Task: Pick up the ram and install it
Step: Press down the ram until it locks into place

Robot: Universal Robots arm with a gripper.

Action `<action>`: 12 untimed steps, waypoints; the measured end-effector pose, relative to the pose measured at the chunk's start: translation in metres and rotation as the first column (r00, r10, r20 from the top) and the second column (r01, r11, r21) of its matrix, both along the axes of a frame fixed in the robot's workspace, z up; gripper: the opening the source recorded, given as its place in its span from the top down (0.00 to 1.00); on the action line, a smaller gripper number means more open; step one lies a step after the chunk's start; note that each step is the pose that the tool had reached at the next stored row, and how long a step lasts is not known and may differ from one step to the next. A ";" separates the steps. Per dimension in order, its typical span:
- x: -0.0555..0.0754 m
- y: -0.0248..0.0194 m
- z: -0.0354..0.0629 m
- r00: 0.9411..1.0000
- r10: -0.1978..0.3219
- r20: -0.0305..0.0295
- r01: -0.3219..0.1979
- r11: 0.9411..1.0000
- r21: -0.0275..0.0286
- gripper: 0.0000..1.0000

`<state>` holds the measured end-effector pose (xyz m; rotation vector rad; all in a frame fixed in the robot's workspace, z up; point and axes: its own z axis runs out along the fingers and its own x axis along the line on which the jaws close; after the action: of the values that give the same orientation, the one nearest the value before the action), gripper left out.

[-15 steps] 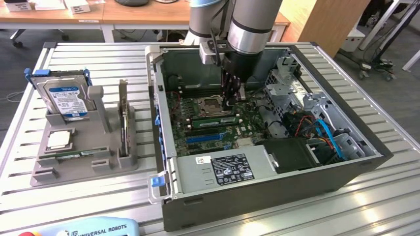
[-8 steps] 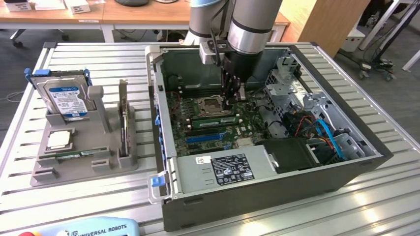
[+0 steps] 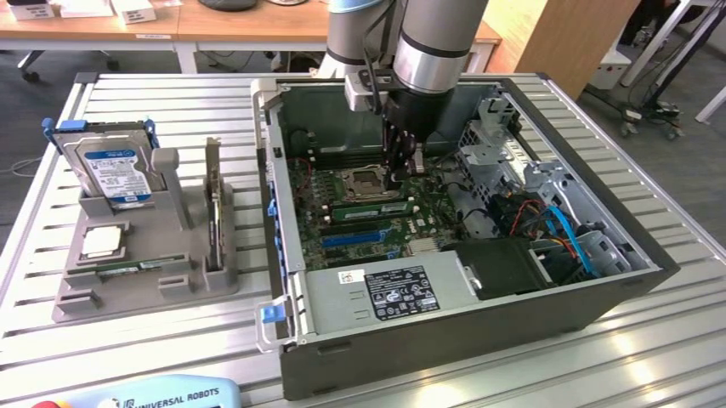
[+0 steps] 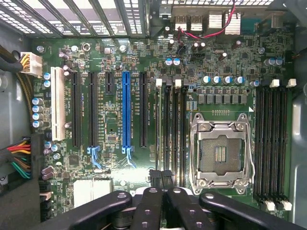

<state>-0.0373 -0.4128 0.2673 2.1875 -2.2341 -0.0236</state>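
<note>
Gripper (image 3: pixel 406 174): black two-finger gripper on the grey arm, lowered into the open dark grey metal computer case (image 3: pixel 454 348). In the wrist view its fingers (image 4: pixel 149 206) are pressed together with nothing visible between them, so the gripper (image 4: pixel 162 178) is clenched and empty.

Task item: the ram (image 3: pixel 365 206), a long thin green circuit-board stick with pale patches. In the exterior view it stands on edge in a memory slot. The square silver-framed processor socket (image 3: pixel 360 183) is on one side of it and the blue expansion slot (image 3: pixel 346 239) on the other. The closed fingertips hang just over the stick's end toward the exterior view's right. I cannot tell whether they touch it.

Step in hand (judgement): pick-up and placing are done, and the work is at seating the stick. Whether it is fully home is not visible. Seating calls for a straight downward push along the slot line, even at both ends, with no sideways load on the green motherboard (image 4: pixel 115 52).

View comparison: the wrist view gives the finger state, the empty socket (image 4: pixel 220 153) and the black memory slots (image 4: pixel 171 129) ahead of the fingertips. From there I cannot tell which slot carries the stick. The exterior view gives the stick's height and place. It also shows the grey plastic parts holder (image 3: pixel 148 280) outside the case, carrying the blue-labelled silver hard drive (image 3: pixel 111 170).
</note>
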 end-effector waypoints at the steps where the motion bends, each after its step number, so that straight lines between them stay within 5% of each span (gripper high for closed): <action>1: 0.000 0.0000 0.0000 1.000 0.000 0.000 0.000 1.000 0.000 0.90; 12: 0.009 0.0000 -0.0004 1.000 0.000 0.000 0.000 1.000 0.000 0.90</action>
<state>-0.0279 -0.4128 0.2669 2.1878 -2.2341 -0.0238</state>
